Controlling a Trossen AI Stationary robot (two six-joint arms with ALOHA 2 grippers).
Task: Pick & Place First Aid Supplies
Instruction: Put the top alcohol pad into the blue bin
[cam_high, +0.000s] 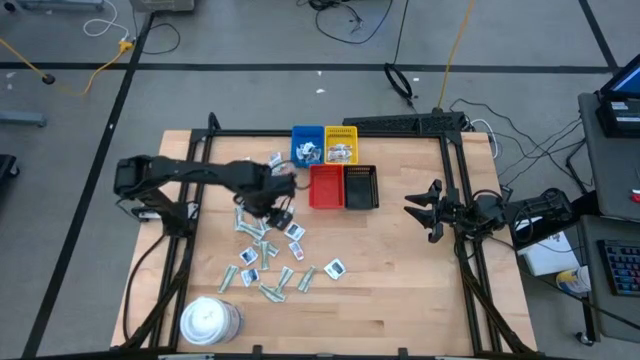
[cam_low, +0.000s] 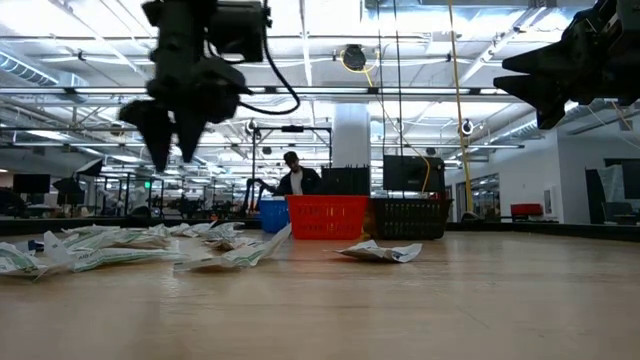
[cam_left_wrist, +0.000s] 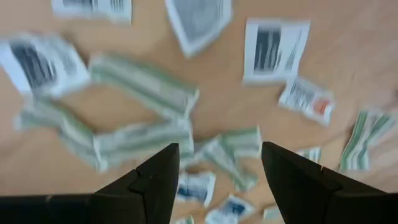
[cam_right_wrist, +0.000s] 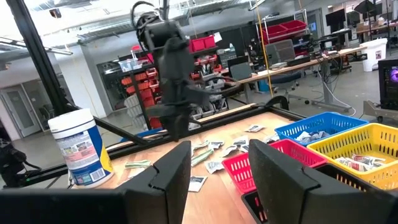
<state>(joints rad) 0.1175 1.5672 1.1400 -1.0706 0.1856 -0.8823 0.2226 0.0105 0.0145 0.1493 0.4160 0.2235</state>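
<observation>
The first aid supplies (cam_high: 268, 255), small white squares and pale green strips, lie scattered flat on the wooden table in front of the trays. My left gripper (cam_high: 274, 205) hangs above the middle of this scatter, pointing down, open and with nothing between its fingers (cam_left_wrist: 217, 180). The low view shows its fingertips (cam_low: 172, 150) well clear of the packets (cam_low: 130, 250). In the left wrist view, green strips (cam_left_wrist: 143, 81) and white squares (cam_left_wrist: 273, 50) lie below the fingers. My right gripper (cam_high: 425, 210) waits level at the table's right side, open (cam_right_wrist: 217, 180) and holding nothing.
Blue (cam_high: 307, 145) and yellow (cam_high: 341, 145) trays at the far middle hold some packets. The red (cam_high: 326, 186) and black (cam_high: 360, 186) trays stand just in front of them. A round white tub (cam_high: 210, 320) stands near the front left edge. A person (cam_low: 295, 178) stands beyond the table.
</observation>
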